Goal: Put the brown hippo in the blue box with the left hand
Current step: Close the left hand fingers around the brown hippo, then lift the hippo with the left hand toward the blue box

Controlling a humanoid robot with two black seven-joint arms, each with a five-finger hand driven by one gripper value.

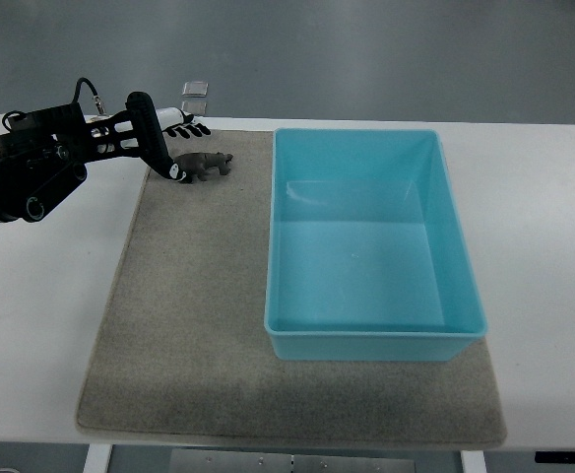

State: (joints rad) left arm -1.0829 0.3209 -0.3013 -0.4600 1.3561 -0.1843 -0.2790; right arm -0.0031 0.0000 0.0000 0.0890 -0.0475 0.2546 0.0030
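Grasp acquisition is the step in hand. Left hand (164, 138) reaches in from the left edge of the top view and sits at the far left corner of the grey mat (189, 325), which lies on the white table (41, 296). One long finger (155, 143) angles down toward the mat, its tip touching or just short of the brown hippo (205, 165); the remaining fingers fan out beyond it, just past the toy's far side. Fingers are spread and not closed around anything; whether any pad presses on the hippo cannot be told at this size. Hippo lies on the mat immediately right of the lowered fingertip, not lifted. Blue box (371, 241) stands further right of the fingers, near the hippo but apart from it, open and empty. Next move, by judgement: close the fingers around the hippo's body, lift clear of the box wall, carry right over the opening, then release. Right hand is not visible.
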